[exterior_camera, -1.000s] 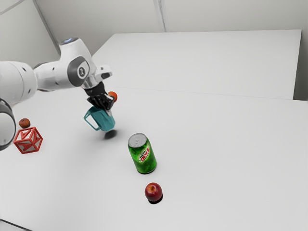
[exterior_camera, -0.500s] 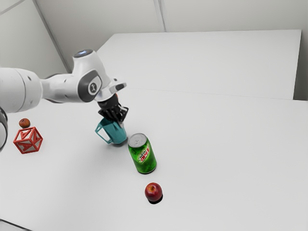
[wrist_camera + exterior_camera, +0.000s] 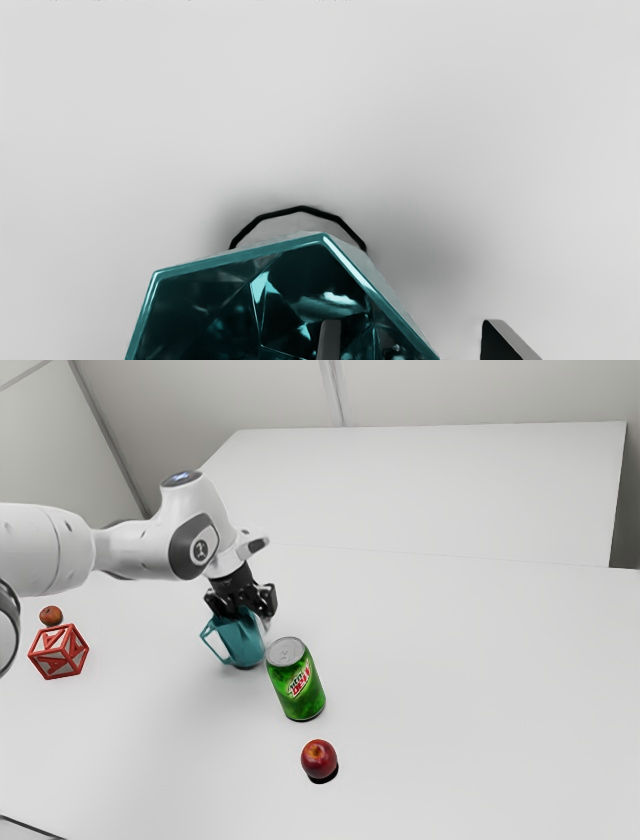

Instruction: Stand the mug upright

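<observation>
Teal mug (image 3: 242, 640) mouth-up, long axis near vertical, handle (image 3: 213, 648) toward exterior view's nine o'clock; gripper (image 3: 254, 622) spread wide astride rim (image 3: 375, 291), clasping nothing.

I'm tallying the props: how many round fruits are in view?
2: a dark red one near the green can, and an orange-brown one by the red-framed cube. Others may be hidden behind the arm.

Green can (image 3: 296, 682): stands close by the mug (image 3: 240, 638), in the way toward the exterior view's lower right.
Red apple (image 3: 319, 759): obstructs just beyond.
Red-framed cube (image 3: 59, 652): blocks at the exterior view's left.
White tabletop (image 3: 470, 670): offers wide passage at the exterior view's right.
</observation>
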Available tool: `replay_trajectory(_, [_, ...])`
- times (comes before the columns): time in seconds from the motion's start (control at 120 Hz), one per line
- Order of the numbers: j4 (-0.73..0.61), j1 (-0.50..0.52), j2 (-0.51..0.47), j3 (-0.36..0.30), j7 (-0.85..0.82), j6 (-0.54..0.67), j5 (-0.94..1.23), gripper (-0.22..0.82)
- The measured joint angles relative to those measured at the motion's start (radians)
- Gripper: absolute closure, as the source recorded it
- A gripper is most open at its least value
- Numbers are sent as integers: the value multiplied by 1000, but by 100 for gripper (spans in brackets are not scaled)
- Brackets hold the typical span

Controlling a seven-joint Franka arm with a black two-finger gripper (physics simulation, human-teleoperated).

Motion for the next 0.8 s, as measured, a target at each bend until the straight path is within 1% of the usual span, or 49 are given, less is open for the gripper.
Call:
replay_trajectory(0.058, [0, 0, -10, 0, -7, -3, 2, 27])
replay_trajectory(0.125, [1, 0, -19, 0, -14, -5, 3, 20])
replay_trajectory(0.283, [0, -13, -49, 0, -28, -10, 4, 9])
replay_trajectory(0.408, [4, -26, -80, 4, -36, -25, 3, 5])
replay_trajectory(0.567, [18, -41, -113, 9, -45, -57, 3, 2])
replay_trajectory(0.683, [69, -60, -131, 9, -45, -81, 81, 1])
replay_trajectory(0.8, [151, -79, -158, 8, -44, -154, 125, 1])
